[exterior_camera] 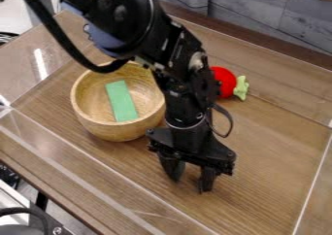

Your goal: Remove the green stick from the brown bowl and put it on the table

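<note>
On the brown wood-grain tabletop [97, 180], we have the flat light-green rectangular bar [120, 100] lying inside the round light-tan wooden bowl [84, 112], while the black robot claw [189, 184] is low beside it, its fingers slightly spread with nothing visible between them. We should lift clear of the rim first, then line the fingers up across the bar's narrow width before descending.

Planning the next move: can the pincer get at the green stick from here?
Probably yes: the green stick lies face-up in the open-topped wooden bowl, uncovered, though the pincer must likely clear the rim first.
</note>
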Motion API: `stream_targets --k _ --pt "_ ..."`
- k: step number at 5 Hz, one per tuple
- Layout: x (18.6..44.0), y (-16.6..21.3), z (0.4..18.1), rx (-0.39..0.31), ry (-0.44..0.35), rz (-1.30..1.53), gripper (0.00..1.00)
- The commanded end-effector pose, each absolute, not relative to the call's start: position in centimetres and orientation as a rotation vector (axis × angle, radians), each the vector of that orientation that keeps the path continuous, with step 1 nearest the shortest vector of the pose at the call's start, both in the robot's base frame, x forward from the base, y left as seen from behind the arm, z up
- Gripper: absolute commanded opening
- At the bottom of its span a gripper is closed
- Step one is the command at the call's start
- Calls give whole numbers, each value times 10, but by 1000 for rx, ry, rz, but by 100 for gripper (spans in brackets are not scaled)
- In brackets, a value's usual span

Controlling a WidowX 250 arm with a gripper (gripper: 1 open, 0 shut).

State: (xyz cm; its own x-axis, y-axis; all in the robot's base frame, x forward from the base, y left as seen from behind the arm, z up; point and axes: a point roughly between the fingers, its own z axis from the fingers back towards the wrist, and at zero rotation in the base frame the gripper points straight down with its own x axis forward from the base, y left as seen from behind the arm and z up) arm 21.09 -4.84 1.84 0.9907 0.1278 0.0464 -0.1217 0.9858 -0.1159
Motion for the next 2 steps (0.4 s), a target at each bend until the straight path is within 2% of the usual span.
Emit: stream_targets --k 1,2 --pt "223 -52 25 -126 -82 108 100" --pt "219 -51 27 -132 -81 78 100"
